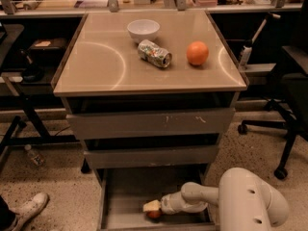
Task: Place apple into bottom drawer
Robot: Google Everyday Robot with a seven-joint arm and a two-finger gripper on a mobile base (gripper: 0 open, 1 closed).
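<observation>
Apple point(154, 213) sits inside the bottom drawer point(126, 192), which stands pulled out, near the drawer's front edge and about midway across. The gripper point(155, 207) reaches in from the drawer's right side, low over the floor, with its tip right at the apple, touching or just beside it. Whether it is clamped on the fruit or spread cannot be told. Above the drawer, on the cabinet top point(96, 69), lie a bowl point(143, 30), a can point(154, 53) and an orange point(198, 53).
</observation>
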